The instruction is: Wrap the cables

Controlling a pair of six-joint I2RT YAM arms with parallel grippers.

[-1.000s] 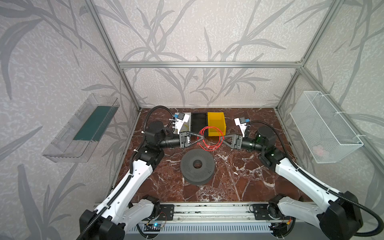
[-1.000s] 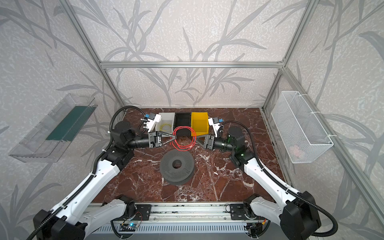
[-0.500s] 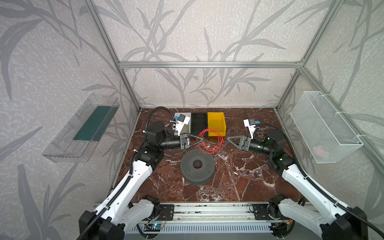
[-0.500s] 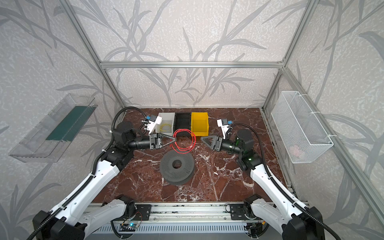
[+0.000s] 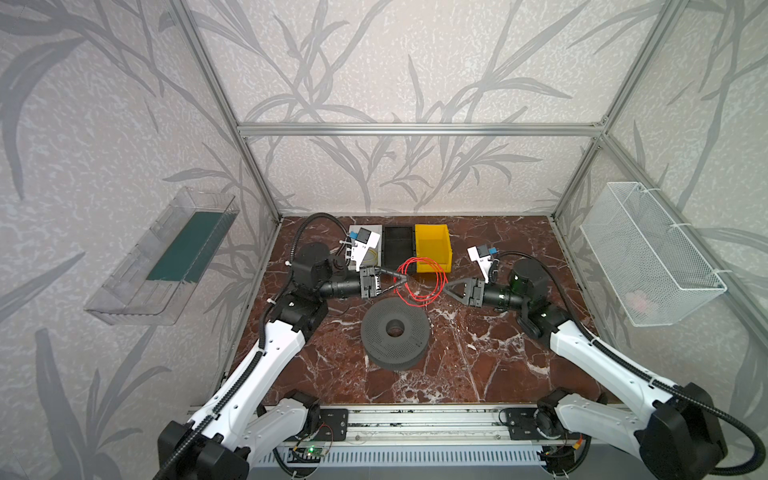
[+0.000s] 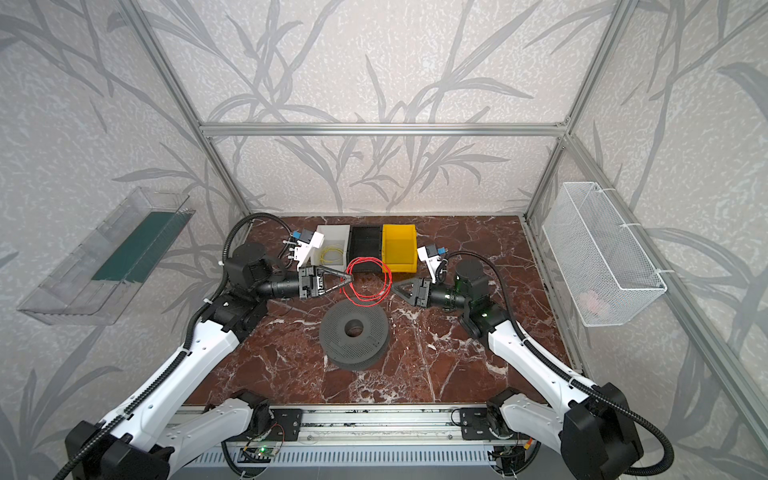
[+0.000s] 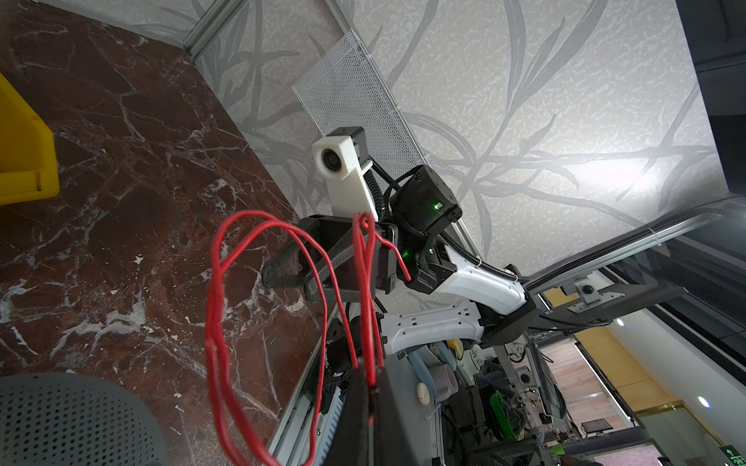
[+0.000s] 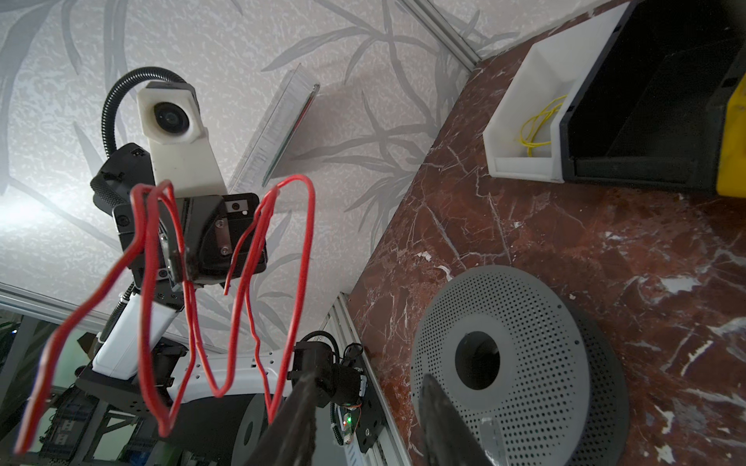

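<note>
The red cable (image 5: 420, 259) (image 6: 365, 258) hangs in loose loops above the table, in front of the bins. My left gripper (image 5: 401, 277) (image 6: 349, 277) is shut on strands at the left side of the loops; in the left wrist view they run into its closed jaws (image 7: 372, 387). My right gripper (image 5: 446, 289) (image 6: 395, 286) stands open at the right side of the loops. Nothing lies between its fingers (image 8: 367, 407), though one red strand (image 8: 278, 399) hangs beside a finger. The yellow cable (image 6: 332, 253) (image 8: 537, 125) lies coiled in the white bin (image 6: 332, 232).
A dark grey perforated spool (image 5: 395, 332) (image 6: 353, 330) lies flat on the marble table, just in front of the hanging loops. A black bin (image 5: 399, 245) and a yellow bin (image 5: 432, 245) stand beside the white one at the back. A wire basket (image 5: 648, 253) hangs on the right wall.
My right gripper drew back to the right, then returned to the right side of the loops. My left gripper kept holding the red cable in place.
</note>
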